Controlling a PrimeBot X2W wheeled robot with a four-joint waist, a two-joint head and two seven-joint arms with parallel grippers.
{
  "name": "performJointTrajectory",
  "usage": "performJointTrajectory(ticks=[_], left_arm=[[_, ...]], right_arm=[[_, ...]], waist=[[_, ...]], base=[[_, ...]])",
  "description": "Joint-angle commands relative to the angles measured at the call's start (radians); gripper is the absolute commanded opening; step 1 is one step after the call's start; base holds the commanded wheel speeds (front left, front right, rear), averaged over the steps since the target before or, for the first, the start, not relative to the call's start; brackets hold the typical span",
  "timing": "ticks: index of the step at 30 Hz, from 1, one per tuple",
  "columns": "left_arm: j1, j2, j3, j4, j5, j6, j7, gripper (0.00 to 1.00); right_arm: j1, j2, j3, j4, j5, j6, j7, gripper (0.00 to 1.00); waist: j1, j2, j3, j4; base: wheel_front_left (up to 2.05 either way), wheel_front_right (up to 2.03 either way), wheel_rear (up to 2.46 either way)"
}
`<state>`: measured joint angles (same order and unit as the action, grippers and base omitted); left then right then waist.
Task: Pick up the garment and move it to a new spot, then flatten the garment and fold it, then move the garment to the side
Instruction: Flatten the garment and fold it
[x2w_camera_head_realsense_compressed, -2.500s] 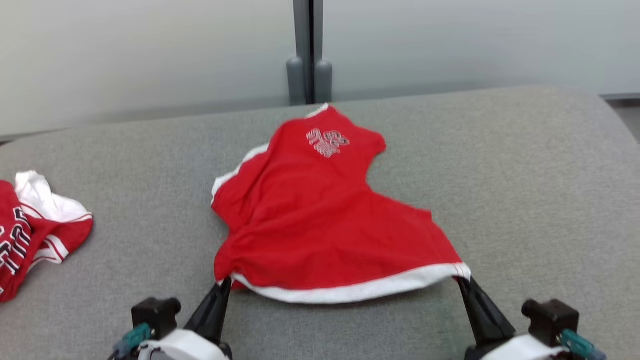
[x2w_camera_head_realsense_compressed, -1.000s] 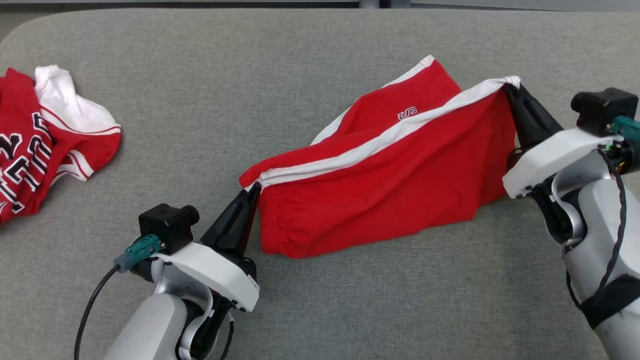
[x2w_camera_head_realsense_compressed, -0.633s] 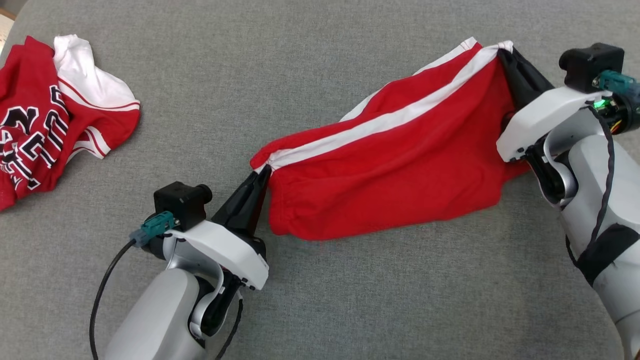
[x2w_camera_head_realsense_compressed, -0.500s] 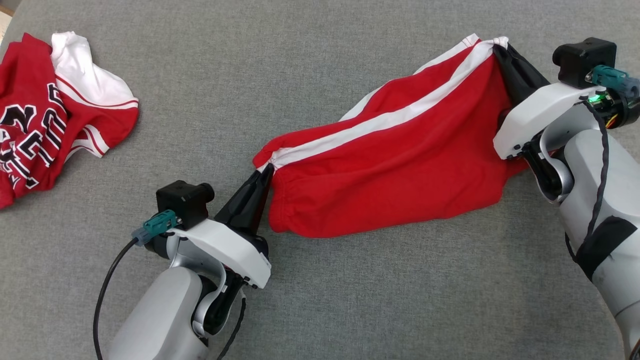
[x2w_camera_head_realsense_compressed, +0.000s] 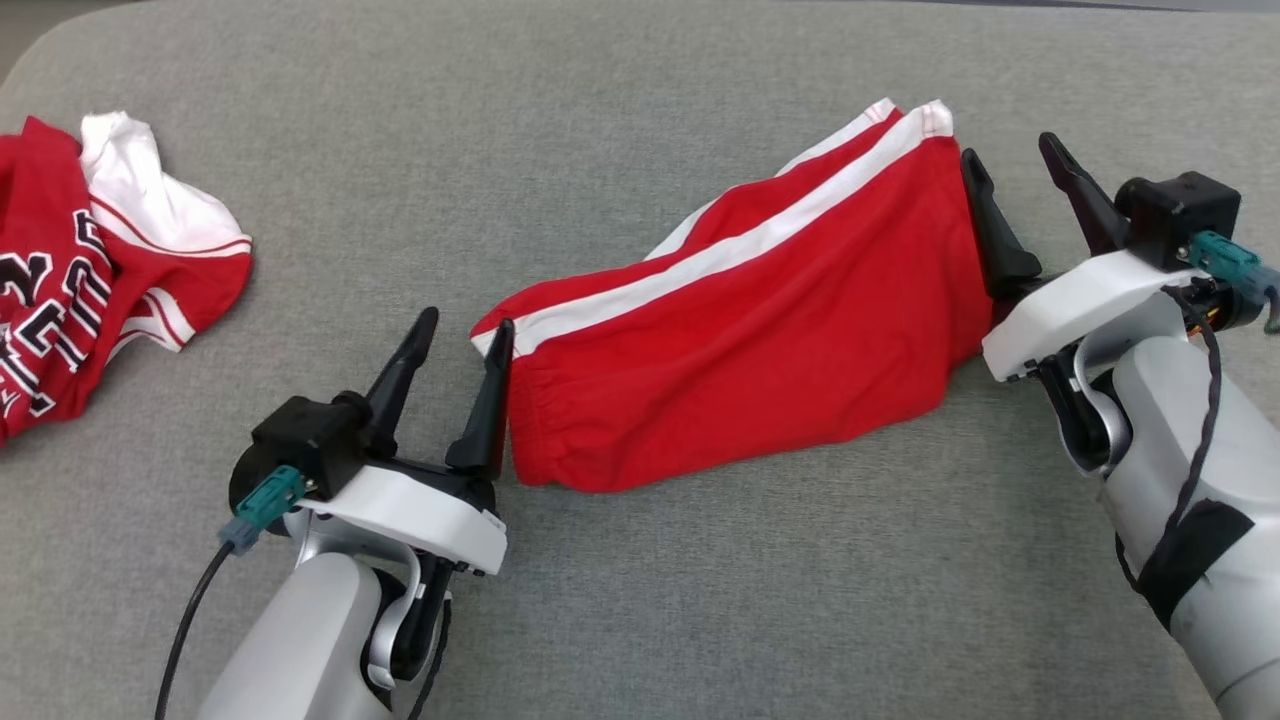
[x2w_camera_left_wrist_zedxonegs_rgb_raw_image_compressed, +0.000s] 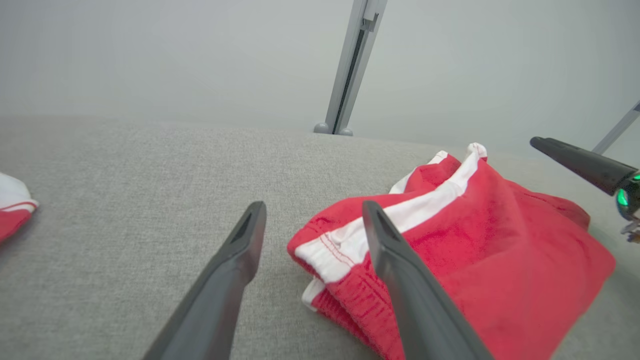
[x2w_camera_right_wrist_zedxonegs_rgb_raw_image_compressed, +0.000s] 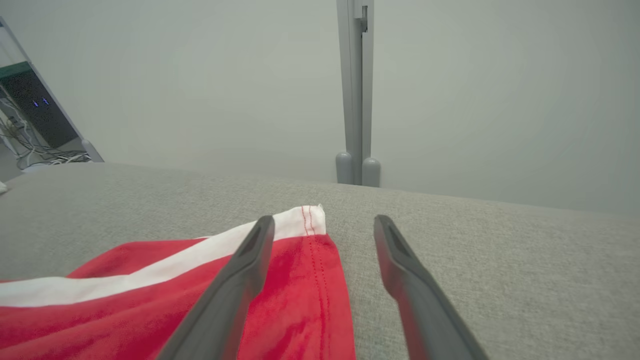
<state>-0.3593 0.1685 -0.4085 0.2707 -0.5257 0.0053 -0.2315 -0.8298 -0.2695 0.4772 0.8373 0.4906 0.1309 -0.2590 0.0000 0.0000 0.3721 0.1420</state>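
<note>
The garment (x2w_camera_head_realsense_compressed: 740, 330) is a pair of red shorts with a white side stripe, lying folded and slanted on the grey padded surface (x2w_camera_head_realsense_compressed: 560, 130). My left gripper (x2w_camera_head_realsense_compressed: 467, 325) stands open at its lower-left waistband corner, the right finger touching the cloth edge. My right gripper (x2w_camera_head_realsense_compressed: 1008, 148) stands open just off its upper-right hem corner, holding nothing. In the left wrist view the waistband corner of the garment (x2w_camera_left_wrist_zedxonegs_rgb_raw_image_compressed: 475, 240) lies between and to the right of the left gripper (x2w_camera_left_wrist_zedxonegs_rgb_raw_image_compressed: 314, 207). In the right wrist view the hem corner of the garment (x2w_camera_right_wrist_zedxonegs_rgb_raw_image_compressed: 300, 295) lies between the fingers of the right gripper (x2w_camera_right_wrist_zedxonegs_rgb_raw_image_compressed: 325, 220), just right of the left finger's tip.
A second red and white jersey (x2w_camera_head_realsense_compressed: 90, 290) with black lettering lies crumpled at the surface's far left. A pale wall with a grey upright post (x2w_camera_right_wrist_zedxonegs_rgb_raw_image_compressed: 356, 100) stands behind the far edge. Shelving with cables (x2w_camera_right_wrist_zedxonegs_rgb_raw_image_compressed: 35, 125) stands off to the left.
Both grippers have opened and let go of the garment's corners; the cloth has dropped flat onto the surface. The head camera has also shifted.
</note>
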Motion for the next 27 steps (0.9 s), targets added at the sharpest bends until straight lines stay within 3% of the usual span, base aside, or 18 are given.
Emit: performJointTrajectory(ticks=[1, 14, 27], left_arm=[[0.010, 0.003, 0.016, -0.019, 0.011, 0.017, -0.012, 1.00], [0.083, 0.058, 0.156, -0.087, 0.094, 0.077, -0.032, 1.00], [0.192, 0.038, 0.276, -0.064, 0.150, 0.046, -0.033, 1.00]], right_arm=[[0.039, -0.003, -0.026, -0.049, -0.021, 0.000, -0.007, 1.00], [0.381, 0.063, -0.223, -0.404, -0.171, 0.000, -0.006, 1.00], [0.651, 0.126, -0.299, -0.677, -0.267, 0.000, 0.064, 1.00]], waist=[[0.0000, 0.0000, -0.025, -0.029], [0.0000, 0.0000, -0.112, -0.124], [0.0000, 0.0000, -0.164, -0.174]], base=[[0.00, 0.00, 0.00], [0.00, 0.00, 0.00], [0.00, 0.00, 0.00]])
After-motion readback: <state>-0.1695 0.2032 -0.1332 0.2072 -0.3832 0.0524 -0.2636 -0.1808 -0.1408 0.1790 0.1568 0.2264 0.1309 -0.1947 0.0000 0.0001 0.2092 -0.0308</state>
